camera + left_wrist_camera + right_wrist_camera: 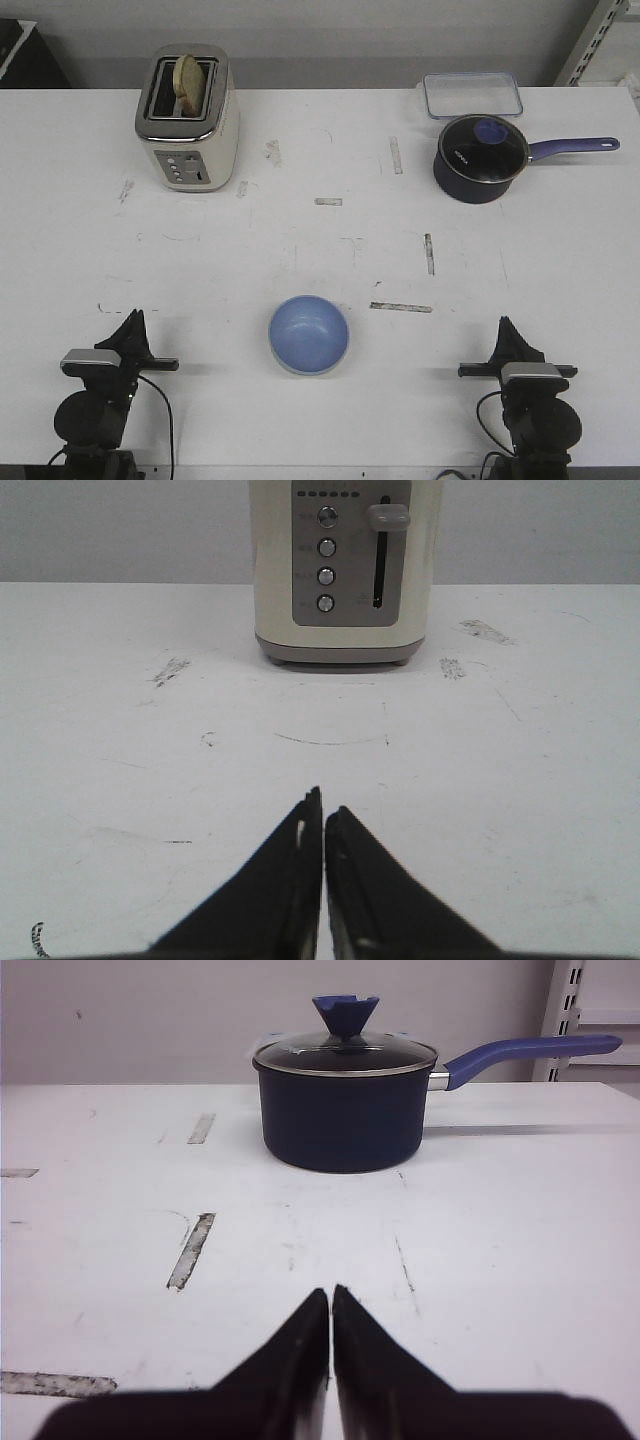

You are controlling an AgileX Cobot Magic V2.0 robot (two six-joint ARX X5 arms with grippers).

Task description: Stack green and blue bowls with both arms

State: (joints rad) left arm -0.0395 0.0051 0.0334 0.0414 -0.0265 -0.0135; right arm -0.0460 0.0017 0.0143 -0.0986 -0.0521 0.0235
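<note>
on my left i have the left gripper (131, 322) parked low at the near edge of the table (320, 240), its fingers pressed together with only a hairline gap and nothing between them. straight ahead of it, well apart at the far side, stands one cream toaster (188, 118) with one slice of bread (190, 78) poking out of the slot; the left wrist view shows the toaster's button panel facing the fingertips. moving to the middle, i see one blue bowl (309, 334) sitting upright on the table near the front edge, between the two grippers and touching neither. a pale rim shows under its lower edge, but i cannot tell whether that is a second bowl. further right and far back there is one clear lidded container (472, 94), and just in front of it one navy saucepan (482, 158) with a glass lid, its handle pointing right. on my right, the right gripper (505, 327) rests near the front edge, fingers closed together and empty, aimed at the saucepan.
</note>
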